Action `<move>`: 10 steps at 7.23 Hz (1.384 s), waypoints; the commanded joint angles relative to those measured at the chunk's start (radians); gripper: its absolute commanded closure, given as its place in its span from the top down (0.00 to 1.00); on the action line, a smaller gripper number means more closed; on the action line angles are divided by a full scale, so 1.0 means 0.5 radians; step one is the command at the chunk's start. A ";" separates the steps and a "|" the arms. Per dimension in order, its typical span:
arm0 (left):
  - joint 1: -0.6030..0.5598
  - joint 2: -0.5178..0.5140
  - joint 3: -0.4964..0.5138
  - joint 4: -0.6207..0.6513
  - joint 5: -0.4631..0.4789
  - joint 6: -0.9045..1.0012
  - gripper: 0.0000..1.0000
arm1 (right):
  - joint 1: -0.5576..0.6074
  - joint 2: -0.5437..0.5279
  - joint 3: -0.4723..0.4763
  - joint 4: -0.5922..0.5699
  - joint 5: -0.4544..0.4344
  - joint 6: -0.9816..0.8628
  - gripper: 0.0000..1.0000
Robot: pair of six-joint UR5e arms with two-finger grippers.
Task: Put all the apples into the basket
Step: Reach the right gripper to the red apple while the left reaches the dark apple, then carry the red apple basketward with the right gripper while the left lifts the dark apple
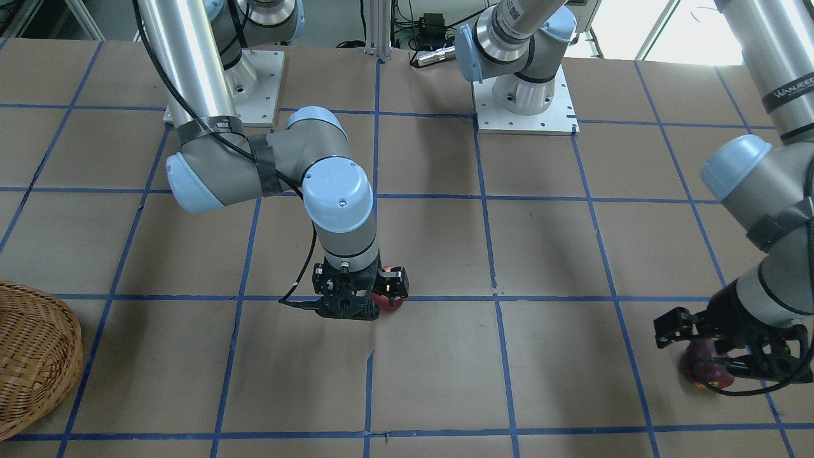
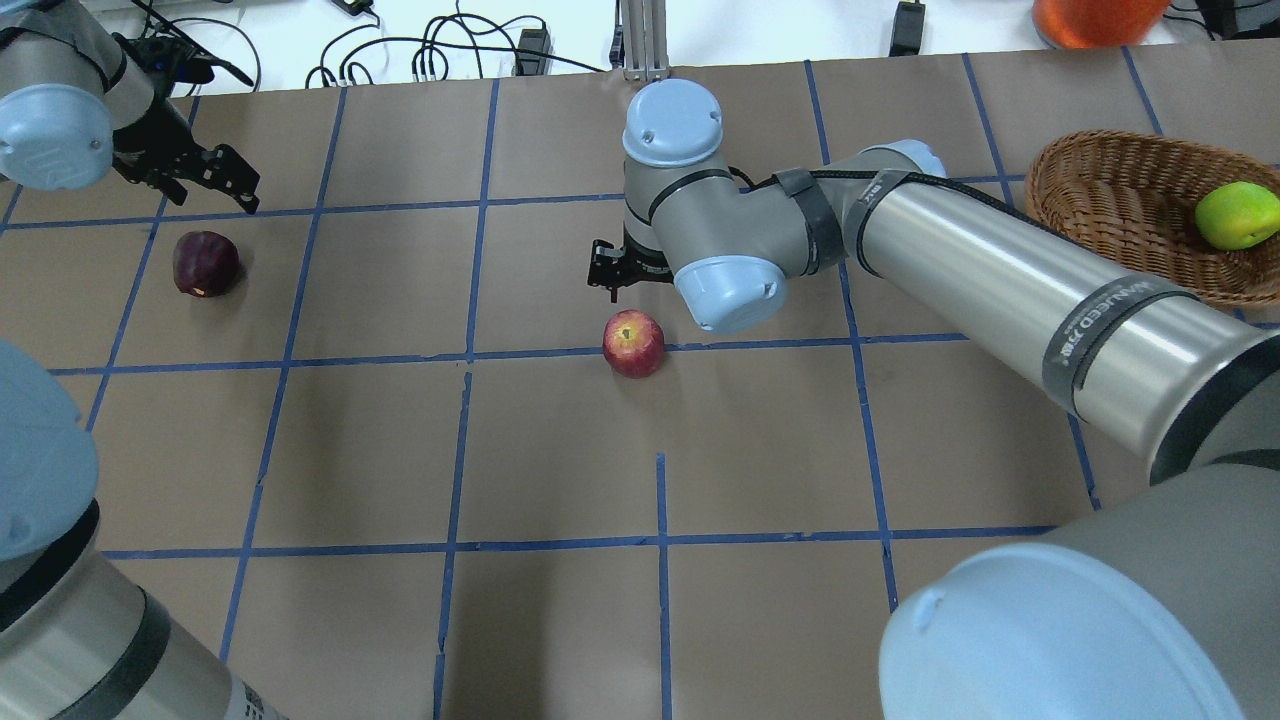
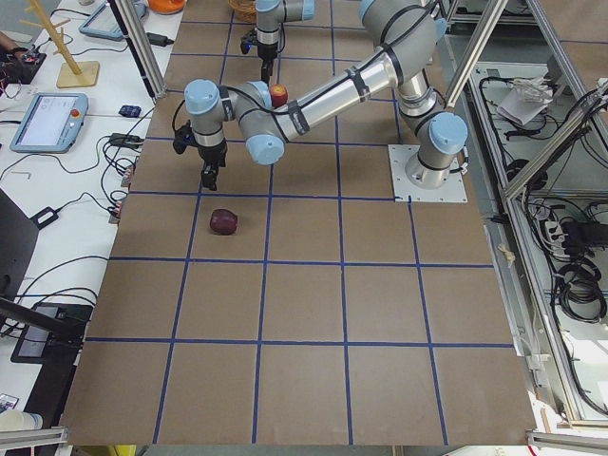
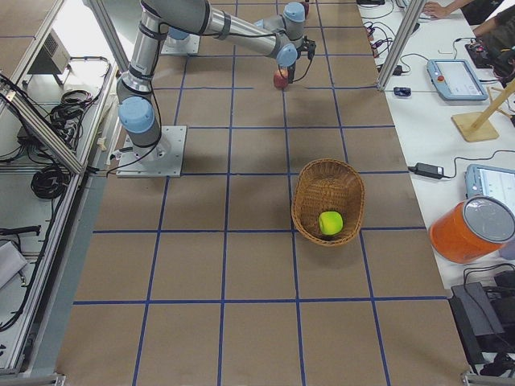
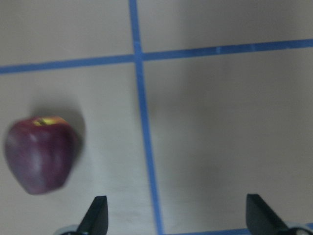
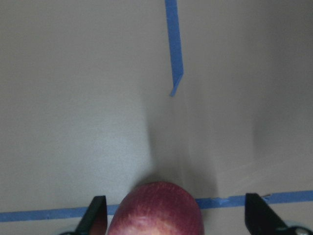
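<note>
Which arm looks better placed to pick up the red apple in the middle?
Right. The right gripper hangs open just beside the red apple, which shows between its fingertips in its wrist view, and the basket is on that side. The left gripper is far off, by the maroon apple.

White capitals on a black band (image 1: 790,95) around the left arm (image 1: 757,32), at two o'clock in the front-facing view, read roughly "WANJEED"; the final letters are unclear. A second band (image 2: 1090,335) on the right arm (image 2: 980,270), at three o'clock overhead, bears similar lettering, too small to read surely.
</note>
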 commanded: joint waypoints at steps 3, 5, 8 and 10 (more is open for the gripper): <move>0.112 -0.285 0.101 0.050 0.155 0.119 1.00 | 0.160 0.145 0.014 -0.038 -0.150 0.046 0.87; 0.115 -0.350 0.104 0.041 0.134 0.101 1.00 | 0.145 0.106 -0.013 -0.014 -0.225 0.021 0.15; 0.118 -0.371 0.104 0.035 0.134 0.116 0.73 | -0.487 -0.265 -0.178 0.414 -0.030 -0.749 0.14; 0.079 -0.258 0.104 -0.199 0.134 0.070 0.28 | -1.064 -0.293 -0.384 0.670 -0.028 -1.379 0.11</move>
